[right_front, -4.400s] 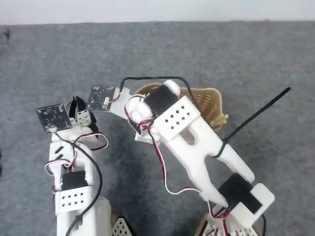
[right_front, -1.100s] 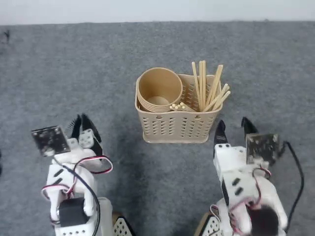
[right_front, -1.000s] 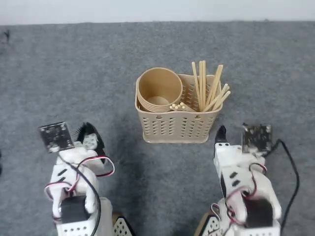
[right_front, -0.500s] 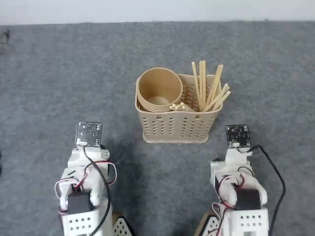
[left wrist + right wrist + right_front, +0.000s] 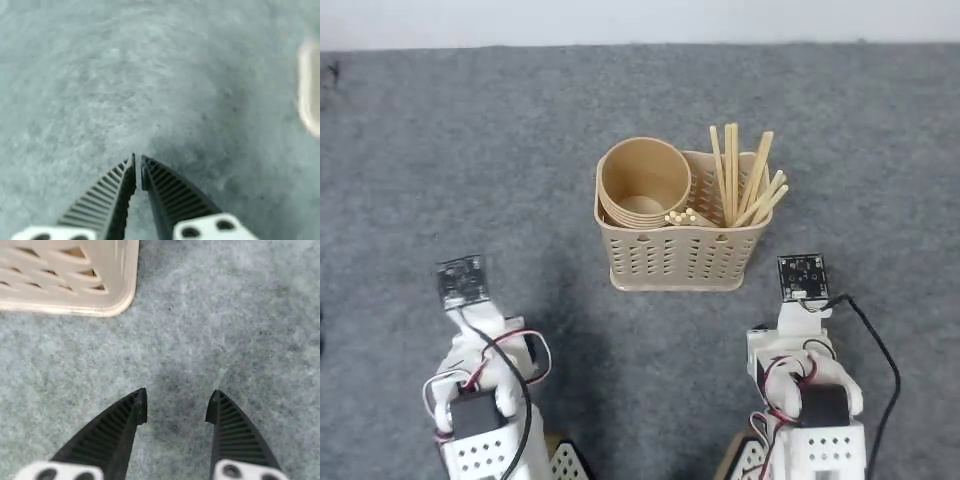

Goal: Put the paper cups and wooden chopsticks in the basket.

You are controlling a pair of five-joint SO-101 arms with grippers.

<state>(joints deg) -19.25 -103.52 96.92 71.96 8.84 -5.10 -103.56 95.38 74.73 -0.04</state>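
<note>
Overhead, a beige slotted basket (image 5: 675,262) is sitting near the middle of a grey carpeted table (image 5: 470,130). A nested stack of paper cups (image 5: 642,178) is standing upright in the compartment on the left arm's side, mouths facing up. A bundle of wooden chopsticks (image 5: 738,185) is standing in the other compartment, leaning and fanning out above the rim. A few more chopstick ends are poking up at the middle of the basket, just beside the cups.

Both white arms are sitting folded up at the near edge of the table, one on each side and apart from the basket. The left arm (image 5: 480,400) is lying farther from the basket, and the right arm (image 5: 810,400) is sitting near the basket's front corner.

From the left wrist, the left gripper (image 5: 138,172) is pointing down at the carpet. Its two black ribbed fingers (image 5: 117,195) are pressing almost together, leaving only a sliver between the tips and holding nothing.

From the right wrist, the right gripper (image 5: 177,407) is also pointing down at the carpet. Its jaws are sitting about half open with only carpet showing between them. A rounded lower corner of the basket (image 5: 65,285) is showing ahead of the fingertips, near but not touching.
</note>
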